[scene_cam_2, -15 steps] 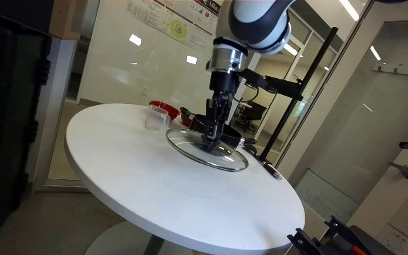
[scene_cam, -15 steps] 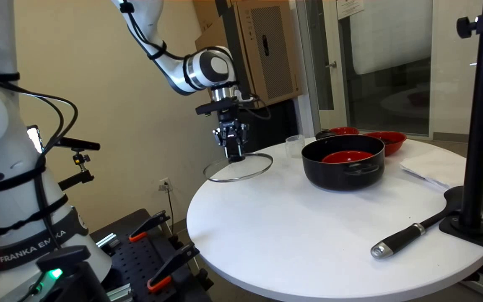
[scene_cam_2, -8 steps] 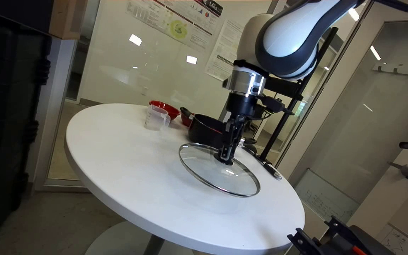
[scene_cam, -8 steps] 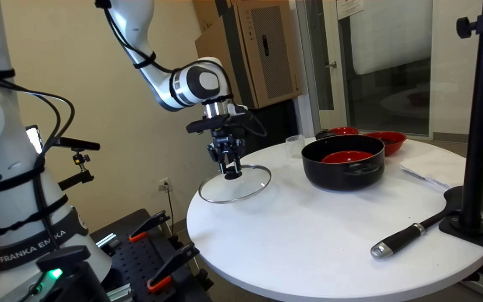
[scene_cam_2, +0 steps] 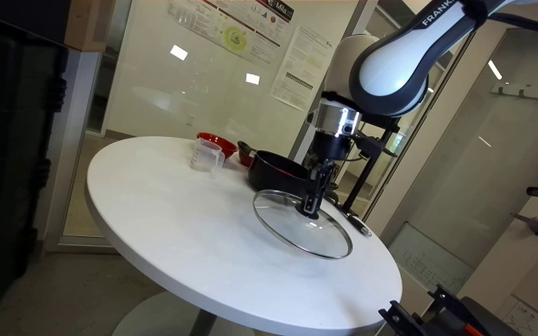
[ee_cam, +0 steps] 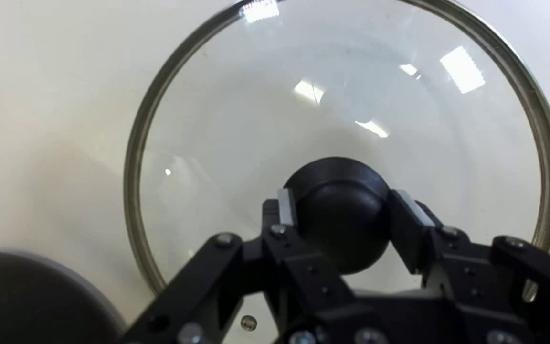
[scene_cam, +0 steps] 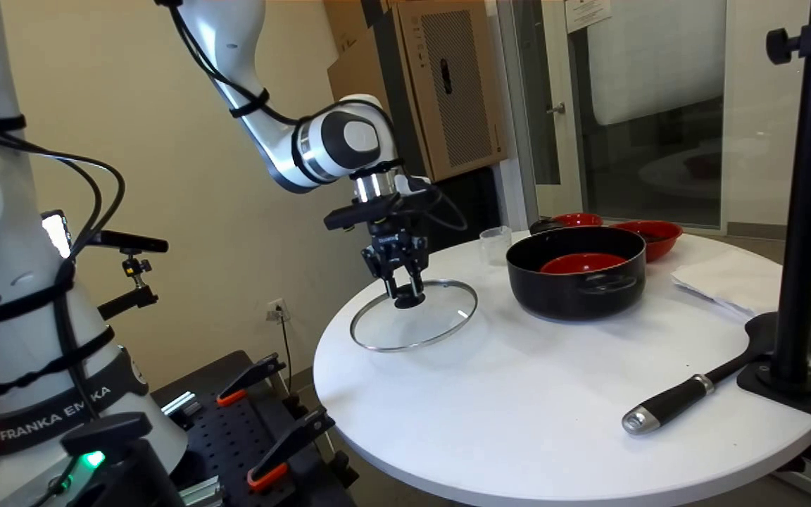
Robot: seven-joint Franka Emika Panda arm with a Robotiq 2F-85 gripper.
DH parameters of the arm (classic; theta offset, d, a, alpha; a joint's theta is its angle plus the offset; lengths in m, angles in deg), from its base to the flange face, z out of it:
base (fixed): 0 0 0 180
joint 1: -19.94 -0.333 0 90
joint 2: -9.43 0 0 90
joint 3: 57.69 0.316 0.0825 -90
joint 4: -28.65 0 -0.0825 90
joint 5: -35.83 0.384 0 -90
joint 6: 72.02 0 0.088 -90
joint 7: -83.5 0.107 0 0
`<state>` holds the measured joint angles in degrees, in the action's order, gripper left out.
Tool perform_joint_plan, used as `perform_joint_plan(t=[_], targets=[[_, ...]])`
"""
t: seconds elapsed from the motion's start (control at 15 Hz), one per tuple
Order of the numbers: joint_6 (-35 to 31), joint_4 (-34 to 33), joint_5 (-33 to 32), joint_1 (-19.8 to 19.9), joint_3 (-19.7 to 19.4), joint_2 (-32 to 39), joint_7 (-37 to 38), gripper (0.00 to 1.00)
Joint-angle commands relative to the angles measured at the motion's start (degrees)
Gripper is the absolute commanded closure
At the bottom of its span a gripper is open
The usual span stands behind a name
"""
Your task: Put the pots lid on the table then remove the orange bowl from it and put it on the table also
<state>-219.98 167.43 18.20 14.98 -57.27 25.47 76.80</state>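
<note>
My gripper (scene_cam: 405, 289) is shut on the black knob of the glass lid (scene_cam: 412, 327); in the wrist view both pads of the gripper (ee_cam: 342, 210) press on the knob's sides. The lid (scene_cam_2: 297, 231) is tilted and low over the near part of the white table (scene_cam: 504, 408); I cannot tell whether its rim touches. The black pot (scene_cam: 574, 299) stands uncovered on the table, to the right of the lid, with the orange bowl (scene_cam: 583, 263) inside. In an exterior view the arm partly covers the pot (scene_cam_2: 273, 177). A dark round edge, probably the pot (ee_cam: 31, 296), shows in the wrist view.
A clear measuring cup (scene_cam: 495, 246) stands behind the lid. Red bowls (scene_cam: 652, 236) sit behind the pot. A white cloth (scene_cam: 743, 274), a black-handled utensil (scene_cam: 673, 403) and a black stand with a pole (scene_cam: 793, 377) are on the right side of the table.
My gripper has lowered the lid towards the table. It has then shifted a little, slightly to the right in both exterior views, still holding the knob. The pot and bowl have not moved.
</note>
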Motion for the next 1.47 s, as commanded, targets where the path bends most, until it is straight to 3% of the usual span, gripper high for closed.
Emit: perform_joint_plan(t=[0.0, 0.8, 1.4], targets=[[-2.5, 1.1, -3.4, 0.2, -1.6, -0.3, 1.3, 0.75], [-2.9, 0.8, -4.8, 0.9, -4.2, 2.9, 0.8, 0.75], [-2.2, 1.1, -3.9, 1.6, -4.1, 4.2, 0.0, 0.75]])
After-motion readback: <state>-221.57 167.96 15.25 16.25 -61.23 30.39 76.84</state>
